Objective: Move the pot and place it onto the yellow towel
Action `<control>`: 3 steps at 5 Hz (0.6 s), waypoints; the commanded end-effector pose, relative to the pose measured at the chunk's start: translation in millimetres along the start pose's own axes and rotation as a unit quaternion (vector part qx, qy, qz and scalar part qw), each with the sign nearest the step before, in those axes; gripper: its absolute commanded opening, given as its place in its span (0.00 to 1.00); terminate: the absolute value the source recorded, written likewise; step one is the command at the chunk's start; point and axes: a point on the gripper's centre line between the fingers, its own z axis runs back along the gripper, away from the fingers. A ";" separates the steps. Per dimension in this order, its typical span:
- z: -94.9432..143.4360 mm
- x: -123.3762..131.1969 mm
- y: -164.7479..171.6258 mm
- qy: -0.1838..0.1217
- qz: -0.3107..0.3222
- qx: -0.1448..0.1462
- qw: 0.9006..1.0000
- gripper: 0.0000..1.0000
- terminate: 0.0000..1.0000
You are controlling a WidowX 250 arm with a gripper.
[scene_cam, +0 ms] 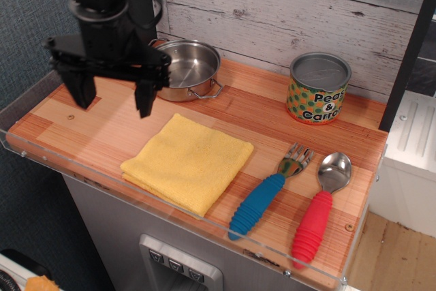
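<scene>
The pot (185, 67) sits on the wooden counter (102, 127) close to the back wall (286, 11) of weathered white boards. It stands upright and looks empty, its shiny inside catching the light. One wire loop handle points toward the front right of the pot; the other, on the far left side, is partly hidden behind the arm.

Just in front of the pot, slightly to its right and apart from it, lies the towel (187, 161), folded into a square and turned so that one corner points back toward the pot. Nothing rests on it.

The gripper (114, 96) hangs over the counter to the left of the pot and in front of it. Its jaws stand wide apart and hold nothing; the two dark fingers (144, 97) point down, the right one just beside the pot's front left rim, the left one well out toward the counter's left end. Whether that finger touches the pot cannot be told from this view.

Well to the right of the pot, also near the back wall, stands a yellow-orange can (317, 88) with green dots, its lid closed. In front of the can and to the right of the towel lie a fork (268, 192) with a blue handle and a spoon (320, 206) with a red handle, side by side, heads pointing back toward the can. A clear plastic rail (170, 217) runs along the counter's front edge.
</scene>
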 end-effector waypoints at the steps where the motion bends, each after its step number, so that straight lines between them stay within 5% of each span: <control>1: 9.8 70.2 -17.7 -0.103 0.024 -0.022 0.994 1.00 0.00; 3: 2.9 130.0 -47.2 -0.156 0.028 -0.055 0.986 1.00 0.00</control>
